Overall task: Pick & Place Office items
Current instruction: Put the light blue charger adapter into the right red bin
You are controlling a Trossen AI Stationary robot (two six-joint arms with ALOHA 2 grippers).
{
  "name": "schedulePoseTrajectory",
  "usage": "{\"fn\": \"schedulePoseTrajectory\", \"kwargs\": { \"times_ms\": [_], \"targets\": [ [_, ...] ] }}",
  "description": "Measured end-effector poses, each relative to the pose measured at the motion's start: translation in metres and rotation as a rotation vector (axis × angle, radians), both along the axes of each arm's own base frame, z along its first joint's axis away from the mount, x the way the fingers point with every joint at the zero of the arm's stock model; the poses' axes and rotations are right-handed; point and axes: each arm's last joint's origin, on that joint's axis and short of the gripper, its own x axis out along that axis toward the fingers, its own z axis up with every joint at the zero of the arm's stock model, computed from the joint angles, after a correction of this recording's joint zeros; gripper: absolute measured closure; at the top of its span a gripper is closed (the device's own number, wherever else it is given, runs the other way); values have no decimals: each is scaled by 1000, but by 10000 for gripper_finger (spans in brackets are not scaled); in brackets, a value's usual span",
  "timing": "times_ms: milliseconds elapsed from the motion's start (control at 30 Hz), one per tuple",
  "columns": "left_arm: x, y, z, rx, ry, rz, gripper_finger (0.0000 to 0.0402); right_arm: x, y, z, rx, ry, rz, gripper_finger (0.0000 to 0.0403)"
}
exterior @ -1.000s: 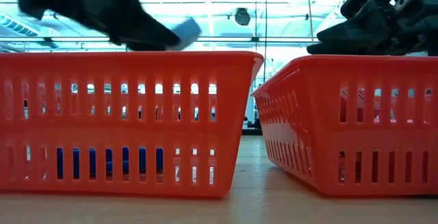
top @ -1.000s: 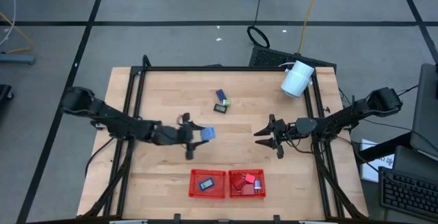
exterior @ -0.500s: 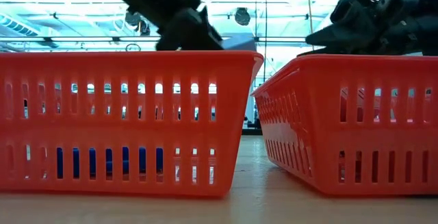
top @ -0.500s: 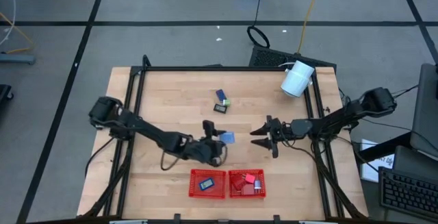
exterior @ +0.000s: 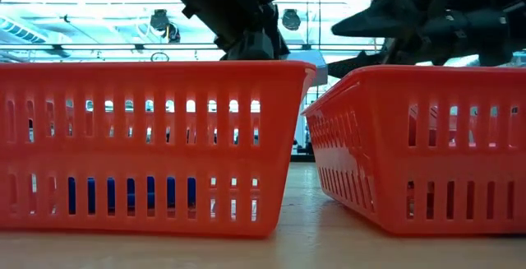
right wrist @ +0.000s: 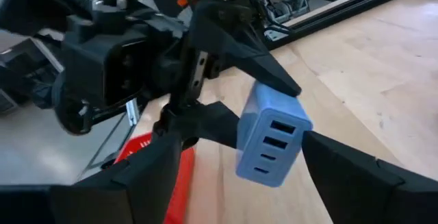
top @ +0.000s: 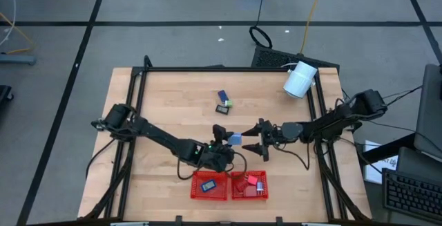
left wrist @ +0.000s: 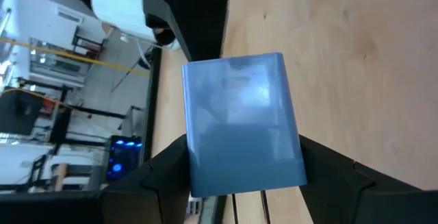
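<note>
Having carried the light blue block (top: 235, 139) toward the right gripper, the left gripper (top: 230, 140) is clamping it above counter centre. Having advanced from three o'clock, the right gripper (top: 257, 139) is gaping beside it, likely for a handover.

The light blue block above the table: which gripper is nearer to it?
Left. The left gripper is shut on the light blue block; the open right gripper sits just beside it, its fingers either side, not gripping.
</note>
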Motion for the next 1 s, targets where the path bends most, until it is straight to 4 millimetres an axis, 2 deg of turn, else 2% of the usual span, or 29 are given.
{"fn": "schedulePoseTrajectory", "kwargs": {
  "times_ms": [267,400,1000],
  "targets": [
    [-2,-2,-1,47,10,24,176,19,2,-7,-10,35,-58,113],
    [0,-4,3,46,-16,18,176,20,1,-9,-16,31,-110,116],
    [2,-14,12,56,-58,-5,176,20,2,-6,-6,1,-65,117]
  ]
}}
